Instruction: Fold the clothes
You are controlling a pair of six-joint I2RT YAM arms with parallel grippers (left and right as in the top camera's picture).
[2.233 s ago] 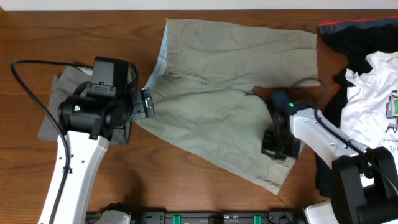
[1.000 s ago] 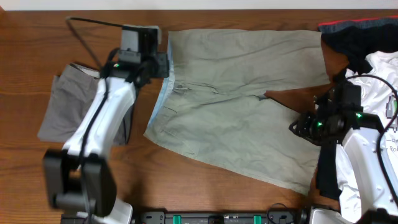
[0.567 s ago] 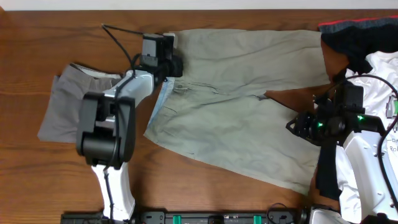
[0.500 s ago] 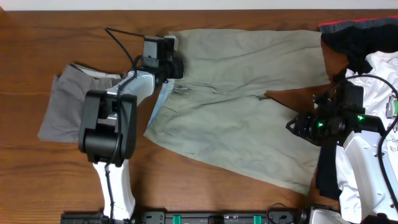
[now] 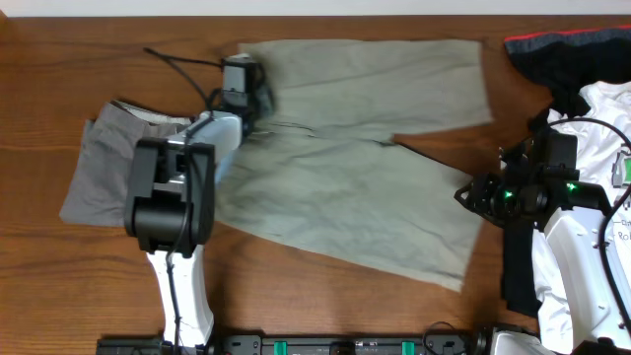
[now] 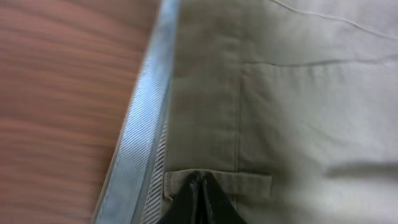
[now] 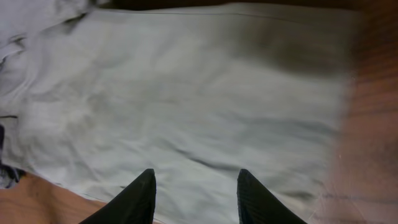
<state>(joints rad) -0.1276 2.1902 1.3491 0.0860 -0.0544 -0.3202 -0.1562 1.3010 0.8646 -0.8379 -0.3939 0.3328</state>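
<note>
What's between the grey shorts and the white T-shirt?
In the overhead view: the beige shorts, spread flat with the left gripper shut on their waistband, then the right arm and a black garment beside the white T-shirt.

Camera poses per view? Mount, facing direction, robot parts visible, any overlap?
Overhead: fixed above the table, looking straight down; left arm and right arm show, khaki shorts between them.
Left wrist: on the left arm, looking along its left pincer, shut on the shorts' waistband.
Right wrist: on the right arm, looking past its open right pincer at a shorts leg.
Shared: all three see the khaki shorts.
</note>
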